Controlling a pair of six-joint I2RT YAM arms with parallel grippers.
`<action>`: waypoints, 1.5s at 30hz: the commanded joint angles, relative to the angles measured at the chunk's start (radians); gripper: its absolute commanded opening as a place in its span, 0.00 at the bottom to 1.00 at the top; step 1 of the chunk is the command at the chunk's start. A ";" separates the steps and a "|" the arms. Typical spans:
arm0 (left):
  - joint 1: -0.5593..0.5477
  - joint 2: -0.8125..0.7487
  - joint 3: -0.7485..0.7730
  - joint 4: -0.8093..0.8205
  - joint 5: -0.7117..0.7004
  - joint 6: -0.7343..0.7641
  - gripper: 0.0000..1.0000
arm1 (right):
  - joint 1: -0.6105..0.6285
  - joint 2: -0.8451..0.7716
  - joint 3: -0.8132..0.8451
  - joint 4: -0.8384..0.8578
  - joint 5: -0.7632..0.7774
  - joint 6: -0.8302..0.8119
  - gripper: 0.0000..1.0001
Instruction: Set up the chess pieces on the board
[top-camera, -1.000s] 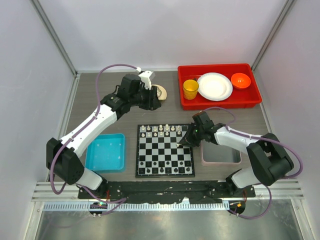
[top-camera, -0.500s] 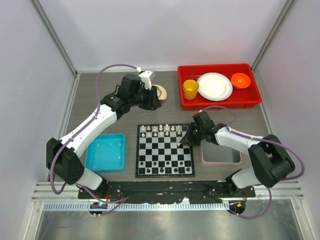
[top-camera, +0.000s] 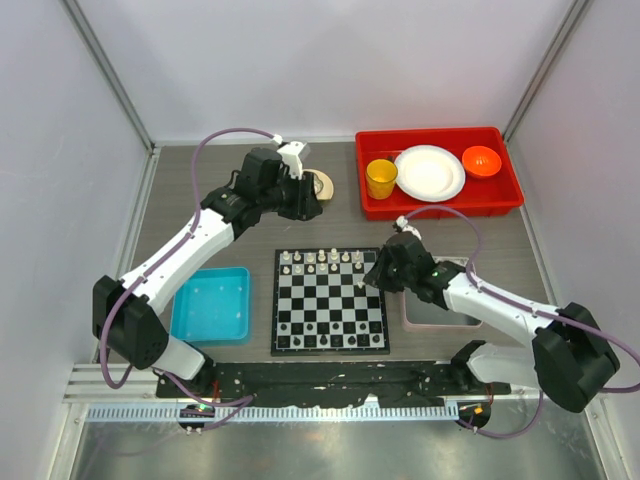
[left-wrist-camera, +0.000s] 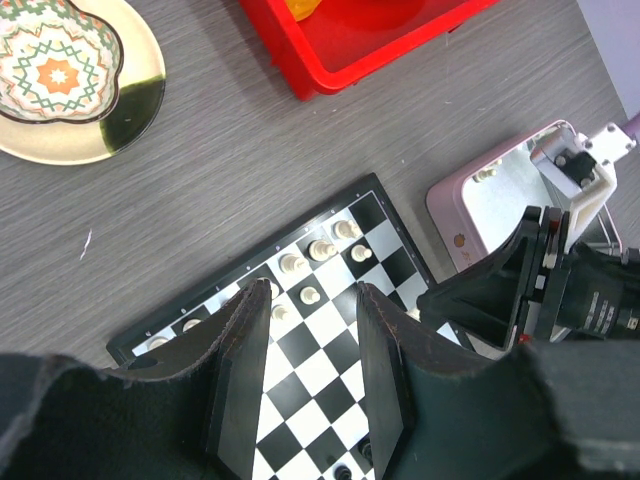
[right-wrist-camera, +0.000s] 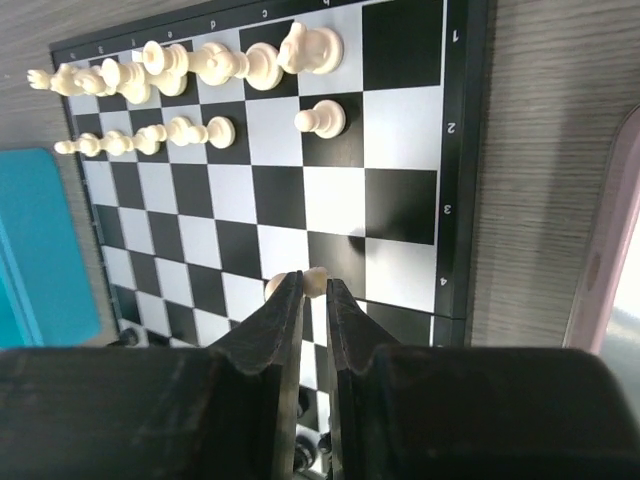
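Right fingers (right-wrist-camera: 290, 300) are clamped on one small cream piece (right-wrist-camera: 315, 278), tips nearly together w/ the piece pinched between them. You see that at lower centre of the right wrist view, over the middle rows of the board (right-wrist-camera: 340, 200), toward its right side. Can't tell if the piece touches a square.

Left fingers (left-wrist-camera: 245, 340) stand apart w/ nothing between them. From overhead they hang at upper centre of the frame, just beside the patterned saucer (top-camera: 322, 183) and well apart from the board (top-camera: 330, 300).

The other cream chess pieces (right-wrist-camera: 190, 62) stand upright in two rows along the top edge of the board in the right wrist view. There's a fuller back row, then a shorter line of pawns (right-wrist-camera: 150, 135) below it, plus one pawn (right-wrist-camera: 320, 120) apart to the right. Overhead, those rows sit along the board's upper edge.

Around the board on the table (top-camera: 250, 230):
- Blue bin (top-camera: 212, 305) is at left.
- Pink tray (top-camera: 440, 310) is at right, partly under the right arm.
- Red tray (top-camera: 372, 207) is at upper right, w/ a yellow cup (top-camera: 381, 178), white plate (top-camera: 429, 172) and orange bowl (top-camera: 481, 160) in it.
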 joint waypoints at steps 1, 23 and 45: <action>0.008 0.002 0.005 0.037 0.009 0.002 0.43 | 0.126 0.000 0.039 -0.005 0.244 -0.064 0.13; 0.017 -0.002 0.008 0.039 0.012 -0.010 0.43 | 0.400 0.088 0.132 -0.200 0.796 -0.043 0.11; 0.033 -0.008 0.004 0.040 0.003 -0.018 0.43 | 0.486 0.370 0.353 -0.449 1.025 0.068 0.11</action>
